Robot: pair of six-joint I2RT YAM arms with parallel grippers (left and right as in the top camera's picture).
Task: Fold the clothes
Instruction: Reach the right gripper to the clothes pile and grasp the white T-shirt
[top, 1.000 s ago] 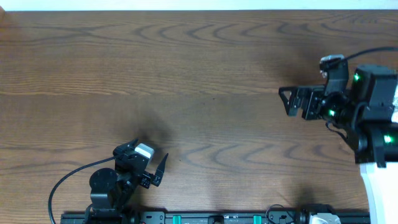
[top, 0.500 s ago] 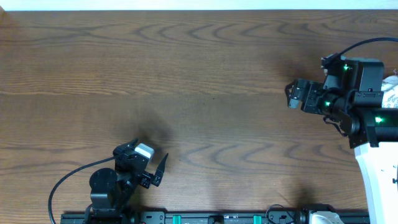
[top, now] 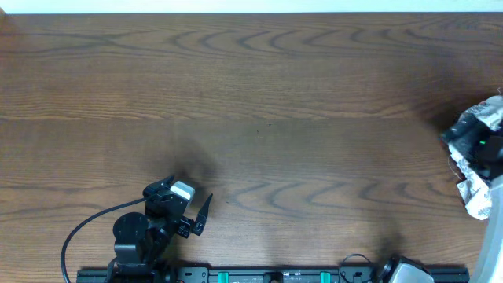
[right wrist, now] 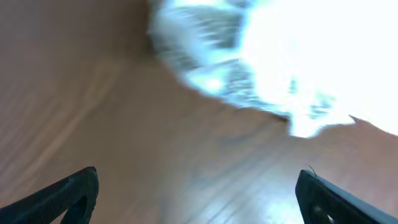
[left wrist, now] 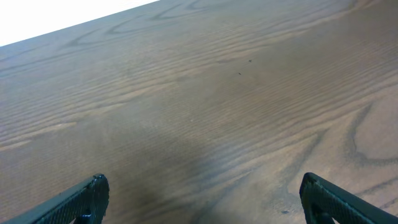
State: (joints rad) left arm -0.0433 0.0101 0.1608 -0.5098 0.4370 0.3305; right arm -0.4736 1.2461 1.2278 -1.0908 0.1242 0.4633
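Observation:
The clothes are visible in the overhead view. A crumpled white cloth with grey print (top: 481, 189) lies at the table's right edge. In the right wrist view the printed cloth (right wrist: 217, 68) is a blurred white mass ahead of the fingers. My right gripper (right wrist: 199, 190) is open over bare wood, with nothing between its fingertips. In the overhead view the right arm's dark gripper and white forearm show, the gripper above that cloth. My left gripper (top: 192, 206) rests open near the front left edge. In its wrist view the left gripper (left wrist: 202, 190) has only wood between its fingers.
The wooden table (top: 251, 102) fills the overhead view. A black cable (top: 78, 232) loops by the left arm's base. A rail (top: 267, 275) runs along the front edge.
The right arm has swung to the right and mostly left the overhead view. The crumpled printed cloth now shows at the right edge. The left arm has not moved.

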